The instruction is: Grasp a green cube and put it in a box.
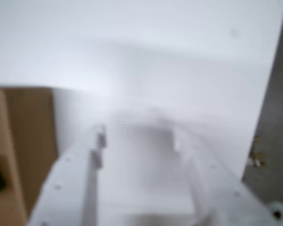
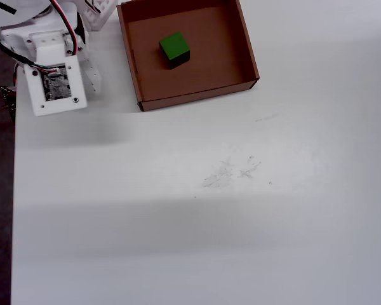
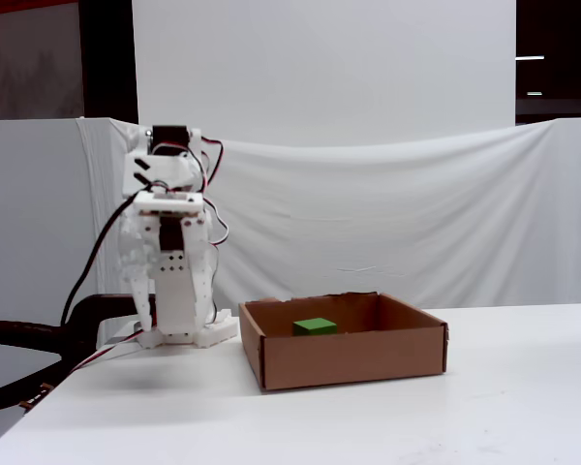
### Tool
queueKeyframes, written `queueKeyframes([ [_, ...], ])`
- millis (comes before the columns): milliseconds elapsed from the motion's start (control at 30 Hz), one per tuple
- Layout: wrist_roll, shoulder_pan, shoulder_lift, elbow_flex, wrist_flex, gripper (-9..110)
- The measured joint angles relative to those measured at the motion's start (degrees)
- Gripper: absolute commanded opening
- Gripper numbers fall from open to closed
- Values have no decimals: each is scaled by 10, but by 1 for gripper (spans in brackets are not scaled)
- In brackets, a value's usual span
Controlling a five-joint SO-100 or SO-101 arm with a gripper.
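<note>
Inside the shallow square cardboard box (image 2: 134, 60), on its flat brown floor, sits the matte green cube (image 2: 174, 49), while beside it the white plastic gripper (image 1: 137, 134) hangs empty, fingers seemingly apart through wrist-view blur.

no readable text or labels

We note the green cube (image 2: 174, 49) resting on the floor of the box (image 2: 190, 92), slightly rotated against the walls in the overhead view, nearer the far wall and left of centre, touching no wall. In the fixed view its top face (image 3: 315, 326) sits below the rim. The box (image 3: 344, 363) is brown cardboard, shallow, square, open-topped, flat on the white table.
</note>
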Motion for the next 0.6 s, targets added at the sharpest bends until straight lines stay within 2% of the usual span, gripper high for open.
queueKeyframes([
  [167, -24, 19, 91, 93, 8, 18],
  [400, -51, 20, 114, 96, 104, 18],
  [600, -52, 24, 115, 96, 121, 18],
])
